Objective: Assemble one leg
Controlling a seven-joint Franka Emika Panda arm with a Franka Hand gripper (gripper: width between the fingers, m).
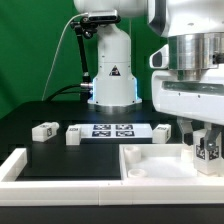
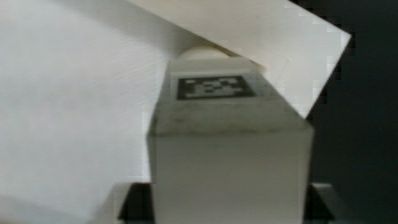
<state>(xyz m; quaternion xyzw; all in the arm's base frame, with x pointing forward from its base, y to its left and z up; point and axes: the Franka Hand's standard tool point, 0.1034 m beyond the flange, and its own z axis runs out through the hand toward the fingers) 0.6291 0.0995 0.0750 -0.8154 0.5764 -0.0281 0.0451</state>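
Note:
My gripper (image 1: 206, 156) is shut on a leg (image 1: 207, 149), a small white block with a black-and-white tag. It holds the leg upright over the right end of the large flat white piece with recesses (image 1: 150, 160). In the wrist view the leg (image 2: 222, 130) fills the middle between my dark fingers (image 2: 139, 200), tag facing the camera, its far end at a corner of the white piece (image 2: 89, 100). I cannot tell whether the leg touches the piece. Three more legs lie on the table: two at the exterior view's left (image 1: 43, 130) (image 1: 73, 135) and one further right (image 1: 163, 131).
The marker board (image 1: 112, 130) lies flat between the loose legs. A white rim (image 1: 18, 165) runs along the front left of the table. The robot base (image 1: 112, 75) stands at the back, with a green backdrop behind it.

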